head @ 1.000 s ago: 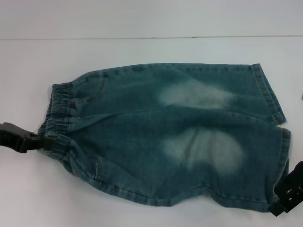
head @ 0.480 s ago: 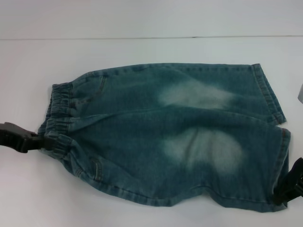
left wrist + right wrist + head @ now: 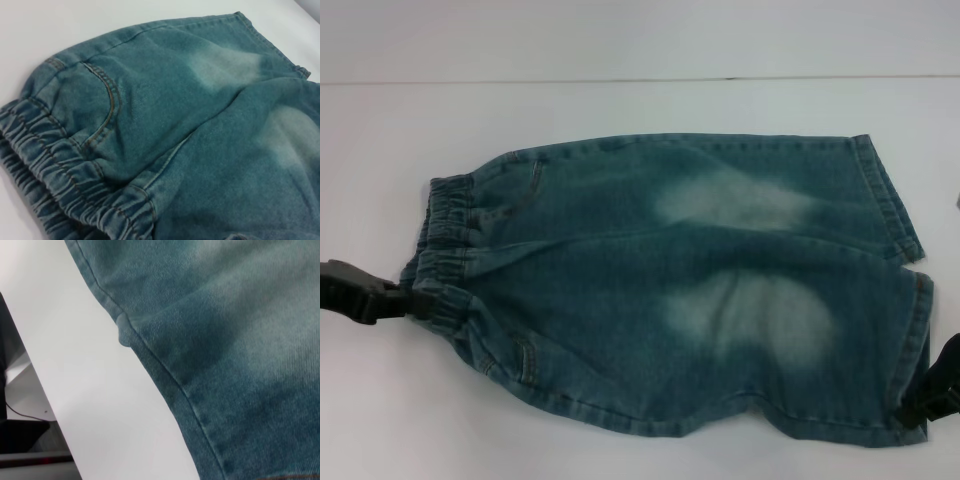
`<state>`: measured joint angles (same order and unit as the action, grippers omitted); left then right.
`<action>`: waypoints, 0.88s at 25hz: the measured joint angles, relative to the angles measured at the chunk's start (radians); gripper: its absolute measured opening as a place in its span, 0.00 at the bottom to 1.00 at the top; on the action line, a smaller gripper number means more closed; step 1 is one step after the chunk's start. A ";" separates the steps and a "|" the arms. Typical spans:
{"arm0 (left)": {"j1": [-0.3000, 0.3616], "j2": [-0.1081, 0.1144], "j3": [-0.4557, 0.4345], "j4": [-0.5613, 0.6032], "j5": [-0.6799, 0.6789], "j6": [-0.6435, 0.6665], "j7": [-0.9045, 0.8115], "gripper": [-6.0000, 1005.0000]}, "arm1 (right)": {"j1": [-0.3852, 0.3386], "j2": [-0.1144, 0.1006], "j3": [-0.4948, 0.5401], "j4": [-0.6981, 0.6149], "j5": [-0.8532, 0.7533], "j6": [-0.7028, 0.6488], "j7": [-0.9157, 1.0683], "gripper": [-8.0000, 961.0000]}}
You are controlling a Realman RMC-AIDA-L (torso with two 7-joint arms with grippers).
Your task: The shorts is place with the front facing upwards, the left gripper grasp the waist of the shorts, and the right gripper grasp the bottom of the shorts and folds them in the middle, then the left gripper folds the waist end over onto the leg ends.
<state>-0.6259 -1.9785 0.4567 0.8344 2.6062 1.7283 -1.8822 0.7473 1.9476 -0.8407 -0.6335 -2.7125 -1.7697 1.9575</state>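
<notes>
The denim shorts (image 3: 670, 285) lie flat and spread on the white table (image 3: 620, 110), front up, waist toward the robot's left and leg hems toward its right; the two pale faded patches sit mid-leg, one on each side of the centre seam. The left gripper (image 3: 415, 300) comes in low from the left edge and sits right at the elastic waistband (image 3: 445, 250), at its nearer corner — its tips meet the gathered cloth, though whether they are closed on it I cannot tell; its wrist camera looks straight across the waistband and front pocket (image 3: 107, 107). The right gripper (image 3: 920, 405) is at the nearer leg's hem corner, touching the fabric edge — its grip is likewise hidden; its wrist view shows the leg's side seam and faded denim against the table.
</notes>
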 joint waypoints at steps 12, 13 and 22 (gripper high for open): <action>-0.026 0.031 -0.006 0.027 0.000 0.017 -0.174 0.08 | -0.056 -0.086 0.367 0.043 0.110 0.005 -0.133 0.04; -0.032 0.032 -0.010 0.028 -0.001 0.010 -0.192 0.08 | -0.067 -0.090 0.383 0.047 0.145 0.018 -0.135 0.04; -0.079 0.036 -0.059 0.026 -0.014 -0.129 -0.320 0.08 | -0.122 -0.081 0.416 0.125 0.402 0.247 -0.127 0.06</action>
<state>-0.7046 -1.9422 0.3979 0.8602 2.5926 1.5996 -2.2021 0.6251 1.8670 -0.4250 -0.5088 -2.3104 -1.5223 1.8303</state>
